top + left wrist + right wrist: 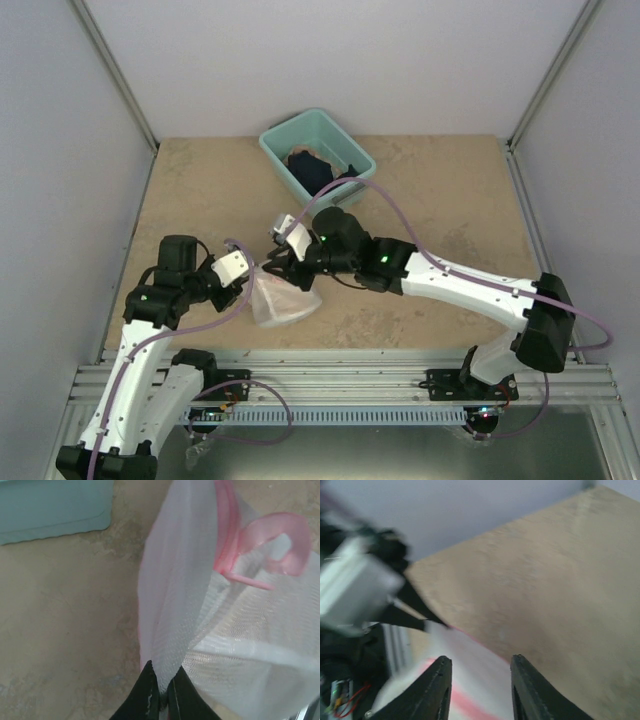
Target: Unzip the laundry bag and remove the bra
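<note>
OK, left claw clamped on laundry bag mesh. Right claw apart, bag just past its tips.

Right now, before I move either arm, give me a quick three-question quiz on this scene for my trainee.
1. True or false: the left claw is shut on the bag, pinching its mesh.
2. Where does the bin stand? A: at the near edge, by the arm bases. B: at the far side of the table, beyond the bag. C: on top of the bag.
3. Fill in: the right claw hangs over the bag with its jaws ____.

Key: 1 true; 2 B; 3 open.
</note>
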Motion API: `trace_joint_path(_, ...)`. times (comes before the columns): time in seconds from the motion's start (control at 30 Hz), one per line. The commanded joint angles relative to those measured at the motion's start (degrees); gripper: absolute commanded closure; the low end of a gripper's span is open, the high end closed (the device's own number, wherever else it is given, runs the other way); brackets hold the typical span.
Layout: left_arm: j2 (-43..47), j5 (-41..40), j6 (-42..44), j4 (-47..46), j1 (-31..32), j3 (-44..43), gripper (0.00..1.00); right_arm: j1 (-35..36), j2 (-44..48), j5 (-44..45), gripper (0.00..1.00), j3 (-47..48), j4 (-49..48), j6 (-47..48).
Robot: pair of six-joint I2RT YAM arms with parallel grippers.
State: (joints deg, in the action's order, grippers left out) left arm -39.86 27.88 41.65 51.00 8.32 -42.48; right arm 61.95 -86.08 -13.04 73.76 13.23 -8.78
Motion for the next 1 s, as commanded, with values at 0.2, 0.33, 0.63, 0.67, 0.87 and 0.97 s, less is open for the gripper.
trace_joint_path(0.2,-0.71,0.13,-6.62,-3.56,1.0,-1.08,1.0,1.67,-2.48,3.43,0.85,-4.35,-5.33,-7.09)
trace_joint_path(0.33,-0.81,-0.22,-5.97,-3.42,1.15,-0.68,1.0,1.78,-4.04,-0.87,0.86,-2.83,-4.42,-7.23)
trace_joint_path(0.63,-0.75,-0.01,-5.53,-3.68,1.18,-0.16,1.0,2.74,-7.23,3.85,0.85,0.09,-0.22,-9.08)
trace_joint_path(0.67,-0.67,0.06,-5.36,-3.61,1.18,-0.07,1.0,2.73,-7.58,4.42,0.84,0.87,0.57,-9.19)
trace_joint_path(0.87,-0.59,0.4,-5.23,-3.59,1.18,-0.28,1.0,2.8,-9.09,8.77,0.84,3.8,2.15,-9.67)
trace_joint_path(0.97,-0.57,0.68,-4.81,-3.19,1.26,-0.37,1.0,2.82,-10.08,9.97,0.87,5.41,3.78,-8.76)
